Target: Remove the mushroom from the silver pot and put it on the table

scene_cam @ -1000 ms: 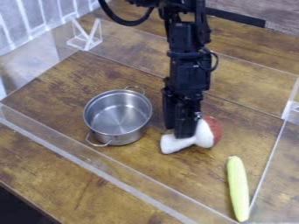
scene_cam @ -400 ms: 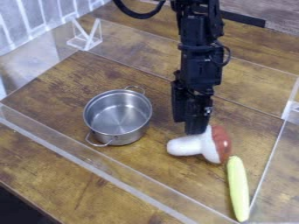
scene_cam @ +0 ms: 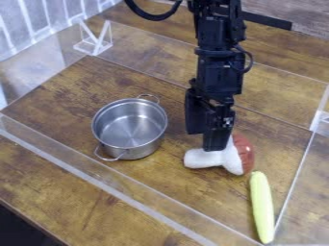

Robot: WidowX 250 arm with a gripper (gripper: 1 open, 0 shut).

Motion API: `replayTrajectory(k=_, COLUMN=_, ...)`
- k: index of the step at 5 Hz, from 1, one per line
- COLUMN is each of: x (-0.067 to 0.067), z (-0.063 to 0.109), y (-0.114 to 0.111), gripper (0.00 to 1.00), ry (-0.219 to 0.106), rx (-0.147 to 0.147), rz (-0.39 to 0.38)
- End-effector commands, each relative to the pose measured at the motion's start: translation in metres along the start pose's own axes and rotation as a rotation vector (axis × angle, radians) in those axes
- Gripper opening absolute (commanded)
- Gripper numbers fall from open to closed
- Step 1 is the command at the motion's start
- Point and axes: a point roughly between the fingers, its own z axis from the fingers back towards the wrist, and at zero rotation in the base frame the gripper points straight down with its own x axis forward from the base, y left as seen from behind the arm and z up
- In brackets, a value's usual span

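Note:
The mushroom (scene_cam: 216,159) lies on its side on the table (scene_cam: 77,96), white stem pointing left and reddish-brown cap to the right. It rests just right of the silver pot (scene_cam: 123,147), which stands empty. My gripper (scene_cam: 207,127) is down at the mushroom, touching it. Its jaws stand apart with the mushroom between them.
A long yellow-green stick toy (scene_cam: 261,205) lies at the front right, close to the mushroom's cap. Low clear acrylic walls (scene_cam: 90,178) edge the tabletop. A small white stand (scene_cam: 92,38) sits at the back left.
The gripper is down at the mushroom, touching it. The mushroom now lies slightly further right than a second ago.

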Motion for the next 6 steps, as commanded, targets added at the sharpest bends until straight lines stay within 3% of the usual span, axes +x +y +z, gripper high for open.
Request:
replayTrajectory(k=1, x=0.004, z=0.033, y=-0.016, gripper=1.00, ry=-0.081, rx=0.066, rz=-0.037)
replayTrajectory(k=3, x=0.009, z=0.055, y=-0.009, gripper=1.00, ry=-0.101, rx=0.060, rz=0.083)
replayTrajectory(k=6, x=0.020, z=0.028, y=0.036, gripper=1.00, ry=-0.039, rx=0.065, rz=-0.075)
